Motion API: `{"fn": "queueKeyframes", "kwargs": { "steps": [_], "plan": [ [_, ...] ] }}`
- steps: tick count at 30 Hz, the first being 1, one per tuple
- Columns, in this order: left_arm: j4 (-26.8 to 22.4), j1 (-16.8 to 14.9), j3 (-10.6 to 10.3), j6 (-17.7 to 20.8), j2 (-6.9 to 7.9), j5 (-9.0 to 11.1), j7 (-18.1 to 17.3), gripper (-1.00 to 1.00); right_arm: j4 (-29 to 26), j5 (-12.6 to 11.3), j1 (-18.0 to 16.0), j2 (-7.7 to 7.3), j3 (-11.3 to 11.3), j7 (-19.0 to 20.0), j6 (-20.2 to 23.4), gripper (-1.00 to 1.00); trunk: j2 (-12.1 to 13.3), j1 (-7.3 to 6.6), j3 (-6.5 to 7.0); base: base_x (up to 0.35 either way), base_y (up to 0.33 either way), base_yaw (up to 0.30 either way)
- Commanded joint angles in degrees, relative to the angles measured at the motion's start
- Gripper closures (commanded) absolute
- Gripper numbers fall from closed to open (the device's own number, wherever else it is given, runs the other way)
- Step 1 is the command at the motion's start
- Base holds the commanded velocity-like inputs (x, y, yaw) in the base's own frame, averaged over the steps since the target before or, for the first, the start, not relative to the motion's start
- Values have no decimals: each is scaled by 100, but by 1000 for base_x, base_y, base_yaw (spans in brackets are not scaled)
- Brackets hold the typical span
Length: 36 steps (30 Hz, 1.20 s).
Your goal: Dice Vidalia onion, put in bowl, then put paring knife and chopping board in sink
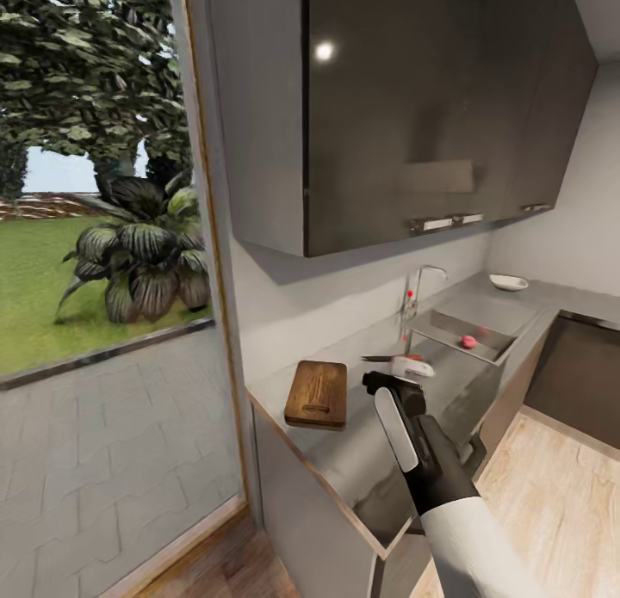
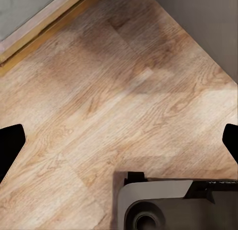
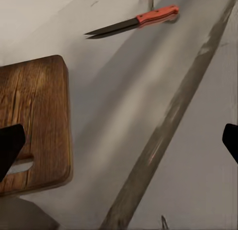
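Right gripper [image 1: 389,381], apparently open, hovers beside chopping board [image 1: 317,394].

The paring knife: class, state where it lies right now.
In the head view the paring knife lies on the countertop, between the chopping board and the sink.

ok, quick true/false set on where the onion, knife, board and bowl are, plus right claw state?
1. The Vidalia onion lies in the sink. True.
2. The paring knife rests on the chopping board. False: it lies on the countertop, apart from the board.
3. The right claw holds the knife. False: its fingers are spread and hold nothing.
4. The bowl sits on the countertop beyond the sink. True.
5. The board is in the sink. False: it lies on the countertop.
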Motion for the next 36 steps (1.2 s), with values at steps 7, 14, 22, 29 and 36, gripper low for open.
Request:
{"fn": "queueKeyframes", "kwargs": {
  "steps": [7,14,22,29,36],
  "plan": [
    [3,3,6,-11,-9,-2,-5,-100,-4,-62,-3,0,5,-59,-3,-100,-3,2,-1,0,283,-62],
    [3,3,5,-11,-9,-2,-3,-100,4,-43,-3,0,-4,-61,-9,-100,-3,2,-1,0,187,-198],
    [3,3,6,-11,-9,-2,-3,-100,11,-33,-3,0,3,-68,-12,-100,-3,2,8,65,67,-199],
    [6,3,6,-11,-9,-2,-3,-100,35,-28,-3,0,13,-204,-12,-100,-3,2,11,212,198,-43],
    [4,3,1,-11,-9,-2,-3,-100,52,-35,-3,0,28,-258,-8,-100,-3,2,11,82,176,-2]
  ]
}}
